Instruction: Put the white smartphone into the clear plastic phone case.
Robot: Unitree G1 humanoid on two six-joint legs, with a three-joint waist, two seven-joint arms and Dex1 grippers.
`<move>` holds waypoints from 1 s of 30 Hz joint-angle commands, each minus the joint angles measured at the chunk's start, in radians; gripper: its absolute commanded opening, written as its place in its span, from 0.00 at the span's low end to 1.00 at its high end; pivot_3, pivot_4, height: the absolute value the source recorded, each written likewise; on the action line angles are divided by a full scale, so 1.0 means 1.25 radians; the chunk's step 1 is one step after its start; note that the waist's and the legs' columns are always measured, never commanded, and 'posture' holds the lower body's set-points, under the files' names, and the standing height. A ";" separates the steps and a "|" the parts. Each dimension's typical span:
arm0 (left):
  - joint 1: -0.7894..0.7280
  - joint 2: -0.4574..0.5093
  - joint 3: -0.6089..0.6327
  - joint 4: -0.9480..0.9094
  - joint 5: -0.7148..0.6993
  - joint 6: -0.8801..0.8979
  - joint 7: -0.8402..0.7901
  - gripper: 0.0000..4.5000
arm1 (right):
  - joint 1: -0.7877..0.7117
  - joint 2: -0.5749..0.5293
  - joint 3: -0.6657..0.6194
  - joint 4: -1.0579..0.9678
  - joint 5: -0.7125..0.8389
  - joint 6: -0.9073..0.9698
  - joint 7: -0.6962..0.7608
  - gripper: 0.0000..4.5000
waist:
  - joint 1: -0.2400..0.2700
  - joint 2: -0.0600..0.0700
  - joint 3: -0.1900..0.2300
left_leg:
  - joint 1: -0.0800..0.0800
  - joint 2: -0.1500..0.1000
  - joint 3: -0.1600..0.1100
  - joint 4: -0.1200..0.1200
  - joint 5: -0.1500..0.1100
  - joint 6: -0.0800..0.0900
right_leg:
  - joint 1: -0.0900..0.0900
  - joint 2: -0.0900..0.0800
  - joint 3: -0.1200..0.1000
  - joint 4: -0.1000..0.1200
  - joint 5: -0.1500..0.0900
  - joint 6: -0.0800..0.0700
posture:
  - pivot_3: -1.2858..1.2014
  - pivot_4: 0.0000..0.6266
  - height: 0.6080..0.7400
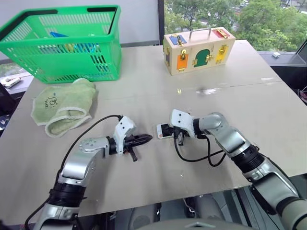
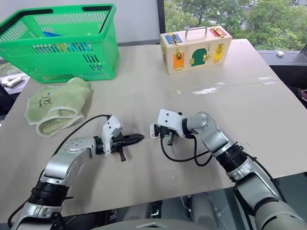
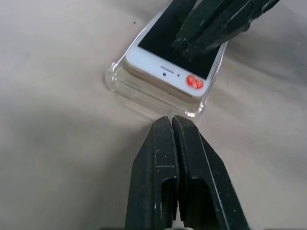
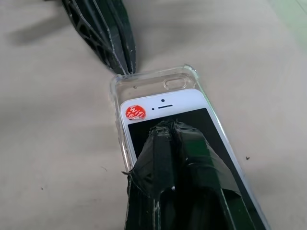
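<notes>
The white smartphone [image 4: 168, 103] lies screen up over the clear plastic phone case [image 4: 158, 79] in the middle of the table, with a red sticker on its white bezel. That end stops a little short of the case's end wall, and in the left wrist view the white smartphone [image 3: 163, 72] seems to ride above the rim of the clear plastic phone case [image 3: 120, 86]. My right gripper [image 4: 170, 125] is shut, its tips resting on the black screen. My left gripper [image 3: 172, 122] is shut with its tips against the case's end edge. In the left eye view the left gripper [image 1: 147, 139] and right gripper [image 1: 165, 130] face each other across the phone.
A green basket [image 1: 62, 43] stands at the far left, with a green towel [image 1: 62, 108] in front of it. A wooden lock box [image 1: 199, 50] sits at the back middle. Black cables loop beside both wrists. The table's front edge [image 1: 158, 194] runs close below the arms.
</notes>
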 commanded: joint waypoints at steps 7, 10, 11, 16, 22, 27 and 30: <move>0.003 -0.017 0.017 -0.022 -0.018 0.022 0.028 0.01 | 0.057 -0.024 -0.191 -0.246 0.115 0.216 -0.047 0.00 | 0.008 0.000 0.001 | -0.002 0.000 0.000 0.000 0.000 0.000 | -0.001 -0.001 0.000 0.000 0.000 0.000 | 0.52 0.24 1.00; 0.006 -0.017 0.014 -0.022 -0.019 0.021 0.030 0.01 | 0.086 -0.081 -0.217 -0.334 0.118 0.285 -0.058 0.00 | 0.009 0.000 0.001 | -0.002 0.000 0.000 0.000 0.000 0.000 | -0.002 -0.001 0.000 0.000 0.000 0.000 | 0.52 0.24 1.00; 0.005 -0.018 0.013 -0.020 -0.018 0.020 0.031 0.01 | 0.103 -0.111 -0.224 -0.356 0.106 0.298 -0.067 0.00 | 0.012 0.000 0.001 | -0.002 0.000 0.000 -0.001 0.000 0.000 | -0.002 -0.001 0.000 -0.001 0.000 0.000 | 0.52 0.24 1.00; -0.004 -0.026 0.006 -0.015 -0.013 0.016 0.037 0.01 | 0.156 -0.176 -0.253 -0.391 0.096 0.342 -0.126 0.00 | 0.011 0.000 0.002 | -0.002 0.000 0.000 -0.002 0.000 0.000 | -0.001 -0.001 -0.001 -0.003 0.000 0.000 | 0.52 0.24 1.00; -0.010 -0.026 -0.001 -0.011 -0.008 0.012 0.035 0.01 | 0.175 -0.209 -0.196 -0.335 0.038 0.298 -0.171 0.00 | 0.011 0.000 0.002 | -0.002 0.000 0.000 -0.002 0.000 0.000 | -0.001 -0.001 -0.001 -0.004 0.000 0.000 | 0.52 0.24 1.00; -0.012 -0.025 -0.002 -0.007 -0.005 0.010 0.032 0.01 | 0.161 -0.162 -0.164 -0.304 0.059 0.279 -0.159 0.00 | 0.013 0.000 0.003 | -0.002 0.000 0.000 -0.002 0.000 0.000 | -0.001 0.000 -0.001 -0.004 0.000 0.000 | 0.52 0.24 1.00; -0.011 -0.025 -0.003 -0.008 -0.005 0.011 0.031 0.01 | 0.144 -0.145 -0.131 -0.285 0.056 0.259 -0.143 0.00 | 0.012 0.000 0.003 | -0.003 0.000 0.000 -0.002 0.000 0.000 | -0.001 0.000 -0.001 -0.005 0.000 0.000 | 0.52 0.24 1.00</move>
